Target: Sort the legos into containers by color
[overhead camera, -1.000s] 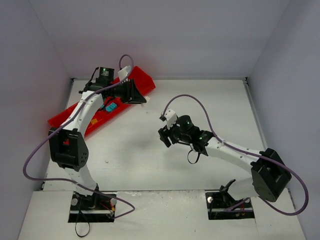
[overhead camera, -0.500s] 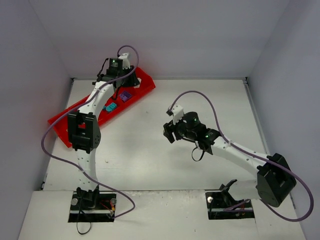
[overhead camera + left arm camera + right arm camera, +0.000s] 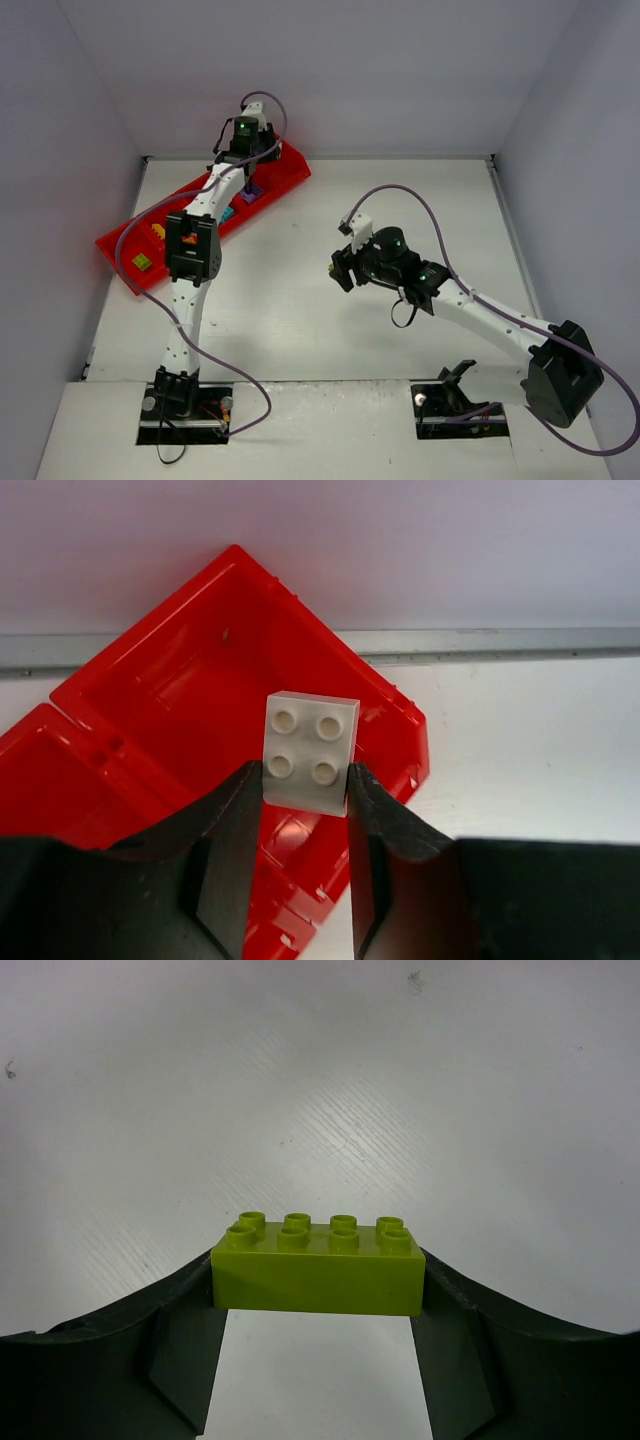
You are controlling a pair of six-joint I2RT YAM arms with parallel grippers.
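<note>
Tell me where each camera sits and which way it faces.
Top: above and behind the bases, facing down on the table and tray; both arms in full.
Left wrist: on the left gripper, facing down into the tray's end compartment; two fingers clamp a white brick.
Right wrist: on the right gripper, facing down at the table; fingers clamp a green brick.
Shared: the tray, in top and left wrist.

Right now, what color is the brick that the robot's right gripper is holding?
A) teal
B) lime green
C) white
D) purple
B: in the right wrist view, a lime green brick sits clamped between the two fingers of the right gripper.
</note>
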